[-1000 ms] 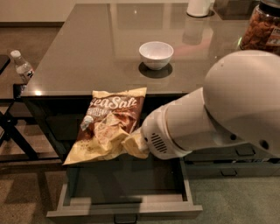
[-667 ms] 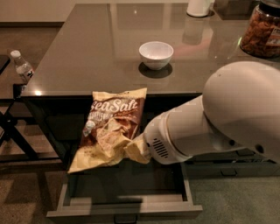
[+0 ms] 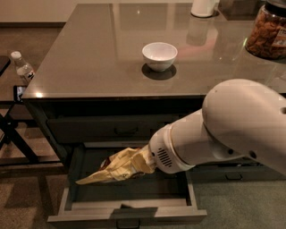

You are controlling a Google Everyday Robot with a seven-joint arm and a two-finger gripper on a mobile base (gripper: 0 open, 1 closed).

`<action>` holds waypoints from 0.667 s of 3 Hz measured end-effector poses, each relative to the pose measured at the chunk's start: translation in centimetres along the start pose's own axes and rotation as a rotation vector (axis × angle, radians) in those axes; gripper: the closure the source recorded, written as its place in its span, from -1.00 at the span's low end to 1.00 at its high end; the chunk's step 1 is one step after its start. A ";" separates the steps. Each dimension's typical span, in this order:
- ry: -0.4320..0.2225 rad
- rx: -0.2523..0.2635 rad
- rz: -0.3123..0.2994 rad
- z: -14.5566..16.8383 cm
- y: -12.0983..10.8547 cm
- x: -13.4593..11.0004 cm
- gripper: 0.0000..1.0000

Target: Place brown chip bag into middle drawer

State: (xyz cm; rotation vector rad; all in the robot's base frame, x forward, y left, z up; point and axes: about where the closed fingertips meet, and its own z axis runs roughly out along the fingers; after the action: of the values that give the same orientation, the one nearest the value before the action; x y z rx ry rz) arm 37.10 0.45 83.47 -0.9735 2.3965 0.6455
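The brown chip bag [image 3: 117, 166] shows mostly its pale yellow part, lying tilted low inside the open middle drawer [image 3: 134, 214], its tip toward the drawer's left side. My gripper [image 3: 146, 162] is at the bag's right end, hidden behind the white wrist of my arm [image 3: 214, 134], and it holds that end of the bag. The arm reaches in from the right, over the drawer's right half. The top drawer [image 3: 120, 129] above is closed.
A white bowl [image 3: 159, 55] stands on the grey countertop [image 3: 89, 58]. A clear jar of brown snacks [image 3: 267, 31] is at the far right, a white container [image 3: 203, 7] at the back. A water bottle [image 3: 22, 68] stands at the left. A narrower drawer stack [image 3: 232, 174] is at the right.
The bag has gone down from the countertop's front edge into the open drawer and now lies flatter. My arm has lowered with it.
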 end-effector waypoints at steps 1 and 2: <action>0.000 0.000 0.000 0.0 0.0 0.0 1.00; 0.012 -0.021 0.001 1.6 -0.1 -0.1 1.00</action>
State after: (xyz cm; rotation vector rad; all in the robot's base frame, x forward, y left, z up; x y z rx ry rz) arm 37.69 1.37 82.27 -0.9881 2.4056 0.6679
